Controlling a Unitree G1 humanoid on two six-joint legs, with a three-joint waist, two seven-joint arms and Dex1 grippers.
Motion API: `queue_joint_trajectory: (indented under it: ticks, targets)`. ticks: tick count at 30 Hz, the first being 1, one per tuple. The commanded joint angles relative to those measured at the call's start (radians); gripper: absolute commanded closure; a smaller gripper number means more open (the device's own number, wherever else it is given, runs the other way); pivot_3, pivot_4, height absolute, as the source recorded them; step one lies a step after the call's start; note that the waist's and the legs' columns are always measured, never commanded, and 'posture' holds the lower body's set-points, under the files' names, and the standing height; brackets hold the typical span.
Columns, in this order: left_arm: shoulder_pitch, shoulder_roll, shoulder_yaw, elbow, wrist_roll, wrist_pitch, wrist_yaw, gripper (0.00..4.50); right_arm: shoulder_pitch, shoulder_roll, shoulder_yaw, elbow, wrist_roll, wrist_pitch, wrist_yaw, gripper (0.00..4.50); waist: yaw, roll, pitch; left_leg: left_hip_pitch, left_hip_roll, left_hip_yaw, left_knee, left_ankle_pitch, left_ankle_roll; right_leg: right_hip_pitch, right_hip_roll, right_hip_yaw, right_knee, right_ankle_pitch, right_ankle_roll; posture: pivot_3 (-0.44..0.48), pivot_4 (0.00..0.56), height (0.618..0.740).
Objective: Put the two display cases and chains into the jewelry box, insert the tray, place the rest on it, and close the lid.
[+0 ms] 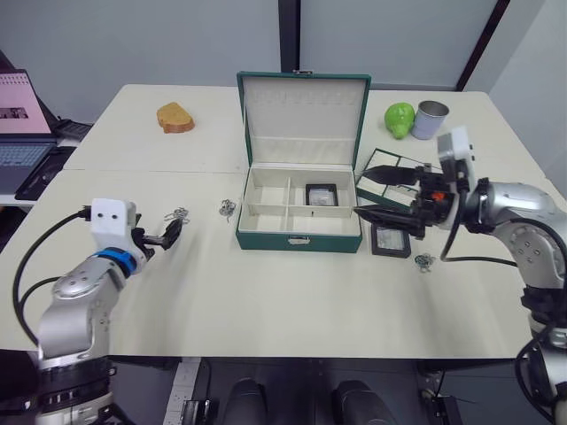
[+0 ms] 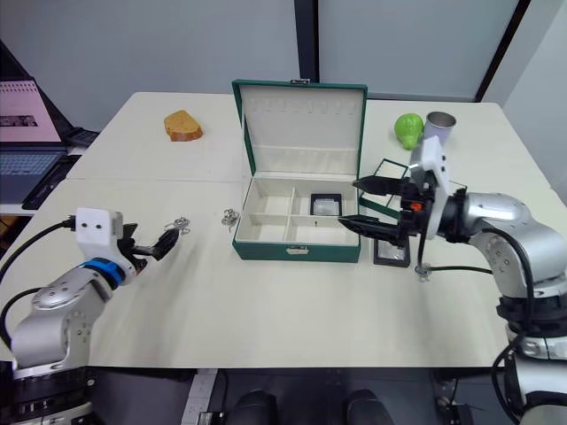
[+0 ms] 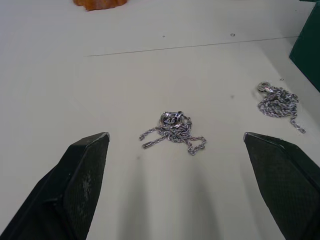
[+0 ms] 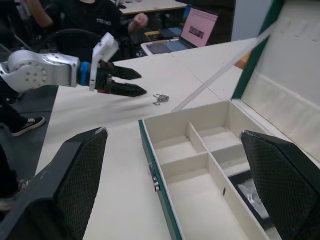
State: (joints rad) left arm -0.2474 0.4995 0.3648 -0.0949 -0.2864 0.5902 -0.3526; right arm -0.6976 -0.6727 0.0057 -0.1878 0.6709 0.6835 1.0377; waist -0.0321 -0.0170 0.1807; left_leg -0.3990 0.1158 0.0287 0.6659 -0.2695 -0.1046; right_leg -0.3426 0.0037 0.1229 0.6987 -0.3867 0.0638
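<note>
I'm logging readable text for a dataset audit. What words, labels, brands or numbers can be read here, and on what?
None can be read.
Laptop screen: pink page with marks, too blurred to read.
Person's dark top: a pale mark, too small to read.
Jewelry box, can: no lettering visible.

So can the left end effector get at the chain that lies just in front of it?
Probably yes. The left end effector is open, the chain lies on bare table between its fingers' line, and nothing stands in between.
</note>
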Motion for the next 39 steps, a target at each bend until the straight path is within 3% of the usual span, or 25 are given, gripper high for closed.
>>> queue_joint_trajectory:
  ticks: [1,10,27,37,39]
  targets:
    - [-0.04,-0.011,-0.009,0.036,0.023,-0.009,0.054,0.04,-0.04,0.018,0.018,0.009,-0.024,-0.02,-0.001,0.0,0.0,0.0,0.0,0.0,0.0,0.0,0.0,0.0,0.0,0.0,0.0,0.0,0.0,0.0,0.0,0.0,0.15,0.74]
    - [-0.133,-0.033,-0.03,0.213,0.072,-0.062,0.142,0.04,-0.075,0.061,0.043,0.091,-0.094,-0.068,0.002,0.0,-0.001,0.0,0.0,0.0,0.0,0.0,0.0,0.0,0.0,0.0,0.0,0.0,0.0,0.0,0.0,0.0,0.15,0.74]
    - [-0.226,-0.015,-0.095,0.422,0.097,-0.081,0.098,0.04,-0.1,0.076,0.017,0.113,-0.094,-0.072,-0.005,0.0,0.001,0.0,0.0,0.0,0.0,0.0,0.0,0.0,0.0,0.0,0.0,-0.001,0.001,0.0,0.0,0.0,0.15,0.74]
    - [-0.226,-0.008,-0.123,0.443,0.109,-0.055,0.084,0.04,-0.097,0.078,0.013,0.116,-0.095,-0.078,-0.004,0.0,0.001,0.0,0.0,0.0,0.0,0.0,0.0,0.0,0.0,0.0,0.0,-0.002,0.001,0.0,0.0,0.0,0.15,0.74]
    - [-0.215,-0.008,-0.124,0.437,0.109,-0.046,0.083,0.43,-0.097,0.075,0.009,0.12,-0.096,-0.079,-0.003,0.0,0.0,0.0,0.0,0.0,0.0,0.0,0.0,0.0,0.0,0.0,0.0,-0.001,0.001,0.0,0.0,0.0,0.15,0.74]
